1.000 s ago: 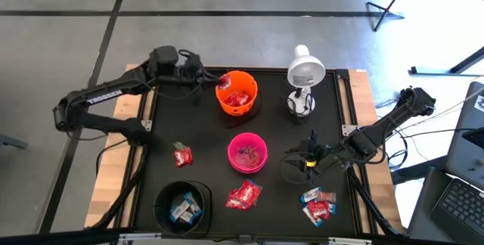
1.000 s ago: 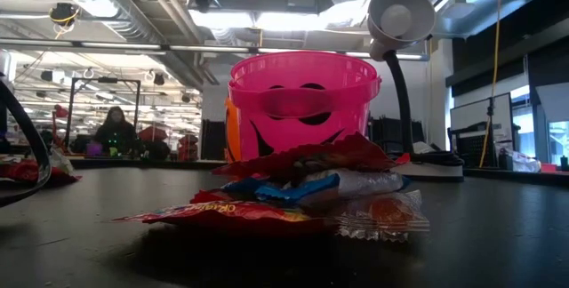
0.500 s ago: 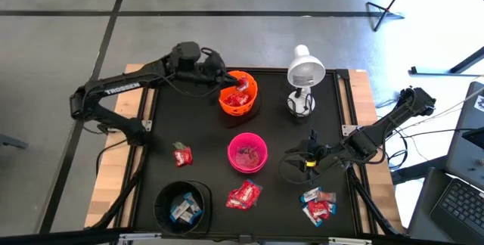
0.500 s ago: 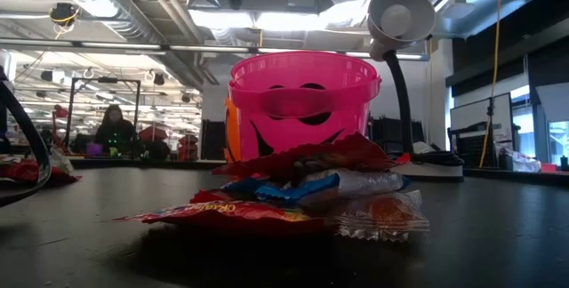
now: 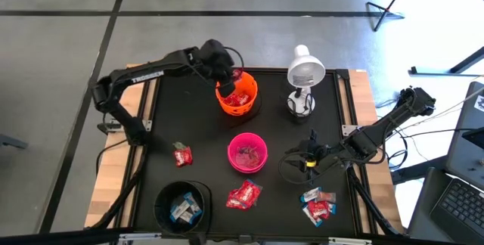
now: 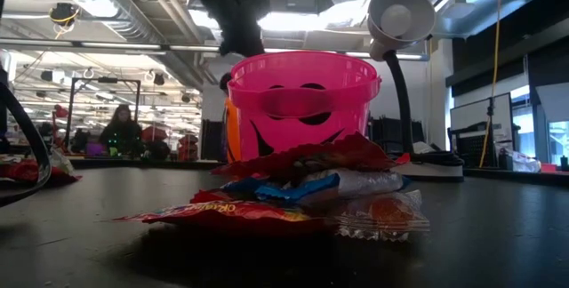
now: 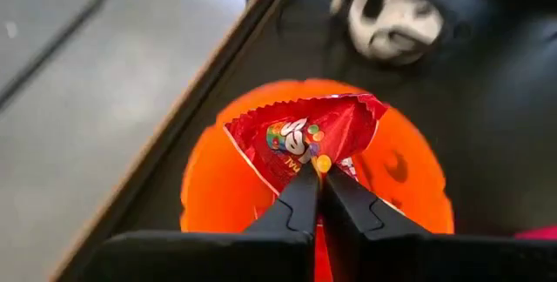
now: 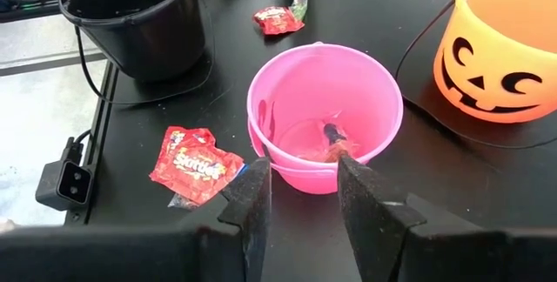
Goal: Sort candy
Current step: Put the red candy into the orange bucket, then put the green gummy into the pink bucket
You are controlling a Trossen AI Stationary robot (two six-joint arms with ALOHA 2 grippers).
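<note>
The left gripper point(image 7: 318, 171), closed on a red candy point(image 7: 300, 134), hung over the orange bowl point(image 5: 237, 98). The right gripper point(image 8: 300, 182) waited open by the pink bowl point(image 8: 324, 112) on the black table point(image 5: 204, 162). A person point(image 6: 119, 131) sat behind.

High cam looks straight down; low cam sits level behind candy; wrist cams peer past their fingers. All share the pink bowl point(image 5: 247, 153).

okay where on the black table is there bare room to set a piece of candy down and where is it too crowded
Bare mat lies at the left side, between the orange bowl and the lone red candy, and between the pink bowl and the lamp. Crowded: the near edge, with the black bowl, the middle candy pile and the right candy pile.
</note>
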